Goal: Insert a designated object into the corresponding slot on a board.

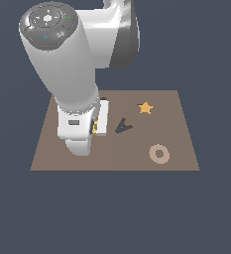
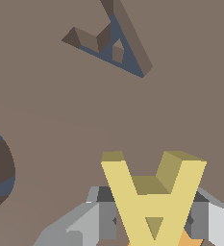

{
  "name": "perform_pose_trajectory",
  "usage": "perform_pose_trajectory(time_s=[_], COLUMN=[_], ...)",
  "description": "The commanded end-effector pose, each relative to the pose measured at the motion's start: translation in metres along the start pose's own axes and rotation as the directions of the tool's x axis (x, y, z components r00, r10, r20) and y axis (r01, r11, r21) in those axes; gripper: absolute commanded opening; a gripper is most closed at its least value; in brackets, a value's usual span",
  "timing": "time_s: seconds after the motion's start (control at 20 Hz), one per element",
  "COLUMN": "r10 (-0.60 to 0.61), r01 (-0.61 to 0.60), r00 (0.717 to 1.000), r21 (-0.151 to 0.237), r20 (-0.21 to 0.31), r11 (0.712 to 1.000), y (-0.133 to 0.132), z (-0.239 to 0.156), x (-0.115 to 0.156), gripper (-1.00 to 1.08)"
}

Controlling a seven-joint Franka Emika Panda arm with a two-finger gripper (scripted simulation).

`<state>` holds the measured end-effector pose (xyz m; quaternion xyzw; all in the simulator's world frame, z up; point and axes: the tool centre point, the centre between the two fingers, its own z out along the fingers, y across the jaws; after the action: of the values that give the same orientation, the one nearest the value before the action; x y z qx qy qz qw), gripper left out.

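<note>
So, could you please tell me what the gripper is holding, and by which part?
The gripper holds the yellow A-shaped block, clamped near its apex.

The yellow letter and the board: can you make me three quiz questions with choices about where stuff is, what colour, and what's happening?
1. Where is the yellow A?
A. between the gripper fingers
B. in its slot
C. on the star

2. What colour is the star on the board?
A. green
B. orange
C. blue

3. The A-shaped slot is:
A. filled
B. covered
C. empty

Answers: 1 A, the wrist view shows a finger on each side of it. 2 B, it shows orange on brown. 3 C, its dark recess lies open.
</note>
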<state>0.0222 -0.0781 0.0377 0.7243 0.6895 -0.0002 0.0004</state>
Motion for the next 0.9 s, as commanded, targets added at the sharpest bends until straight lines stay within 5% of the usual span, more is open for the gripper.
perform_pose_trajectory(time_s=[0.0, 0.4, 0.85], r10=[-0.131, -0.456, -0.653], r01=[0.131, 0.456, 0.653], r00=[0.991, 0.89, 0.758], r21=[0.0, 0.0, 0.001], r20=[0.0, 0.0, 0.0], r11=[0.991, 0.89, 0.758], y=[0.004, 0.002, -0.01], z=[-0.001, -0.002, -0.003], x=[0.017, 0.063, 0.093], gripper=[-1.0, -1.0, -1.0])
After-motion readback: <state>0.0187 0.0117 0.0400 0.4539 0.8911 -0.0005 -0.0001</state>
